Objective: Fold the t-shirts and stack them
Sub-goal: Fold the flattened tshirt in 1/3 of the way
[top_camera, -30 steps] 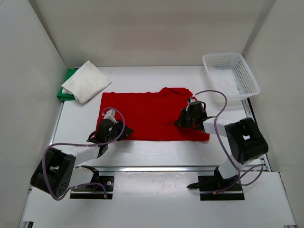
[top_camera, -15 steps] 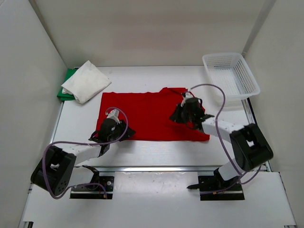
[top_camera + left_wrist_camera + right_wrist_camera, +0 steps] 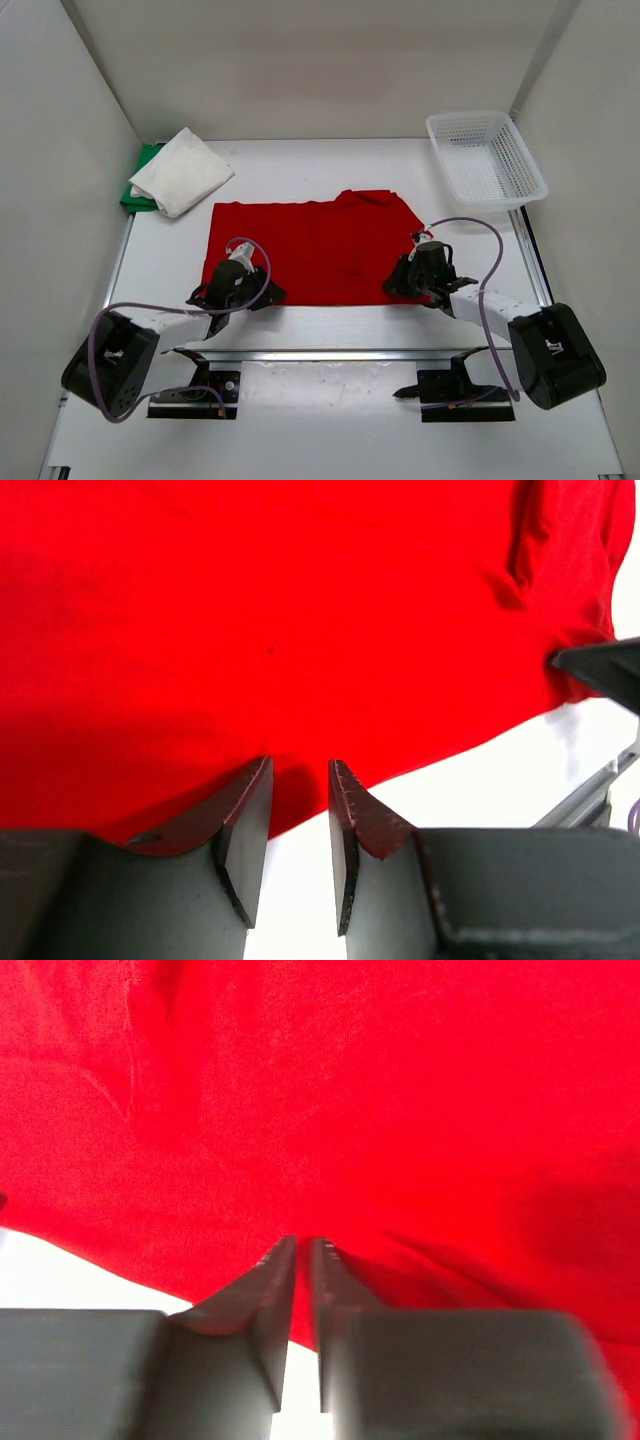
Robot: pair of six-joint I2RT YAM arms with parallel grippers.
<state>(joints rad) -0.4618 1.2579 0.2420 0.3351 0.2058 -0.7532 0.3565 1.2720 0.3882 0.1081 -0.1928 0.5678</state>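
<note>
1. The red t-shirt (image 3: 310,245) lies folded in half in the middle of the table (image 3: 300,165), with its long near hem facing the arms. Its far right corner shows a small raised fold.
2. The white t-shirt (image 3: 182,172) is already folded and lies on the folded green t-shirt (image 3: 138,190) at the far left of the table. Both are well apart from the red one.
3. Step in hand, as a judgement: the third and last garment is laid out and already folded in half once. Both claws stand at the near hem.
4. The left claw (image 3: 298,780) rests at the near left part of the hem. Its jaws stand a little apart, with the cloth edge just at their tips and bare table visible in the gap below.
5. The right claw (image 3: 300,1250) sits at the near right part of the hem. Its jaws are almost together, with only a thin slit between. Whether cloth is pinched there cannot be told.
6. The next move probably calls for the right claw to take the sleeve at the far right edge. An even lift inward would then keep the fold line straight.
7. A white mesh basket (image 3: 465,116) stands at the far right, well apart from the shirts.
</note>
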